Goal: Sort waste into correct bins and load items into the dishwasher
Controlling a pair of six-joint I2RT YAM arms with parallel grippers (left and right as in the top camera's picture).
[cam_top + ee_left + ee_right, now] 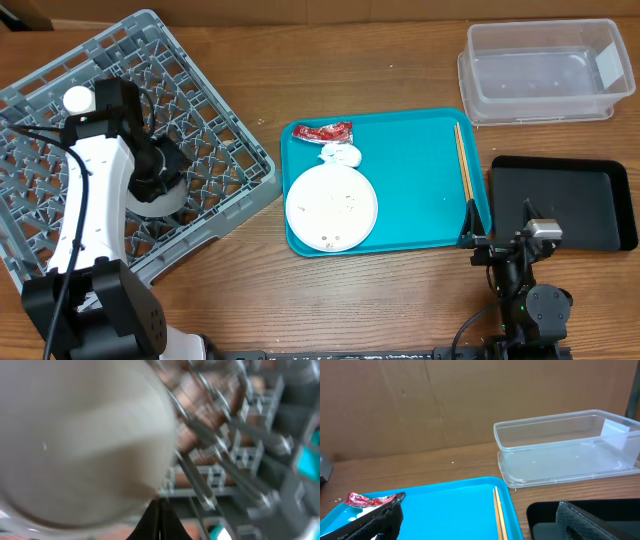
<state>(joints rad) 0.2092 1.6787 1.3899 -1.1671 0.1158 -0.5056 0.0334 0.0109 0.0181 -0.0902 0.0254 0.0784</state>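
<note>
My left gripper [163,178] hangs over the grey dishwasher rack [215,120], shut on the rim of a white bowl [176,206]. In the blurred left wrist view that bowl [75,435] fills the left side, with its rim at my closed fingertips [158,519]. The teal tray [420,180] carries a red wrapper [323,131], a crumpled tissue [340,154], a white plate [331,207] with crumbs, and chopsticks [463,160]. At the tray's front right corner my right gripper [480,240] stands open and holds nothing; chopsticks [498,512] and wrapper [367,499] lie ahead of it.
A clear plastic tub [545,70] stands at the back right, also seen in the right wrist view [560,450]. A shallow black tray [570,200] lies right of the teal tray. A brown cardboard wall [445,405] backs the table.
</note>
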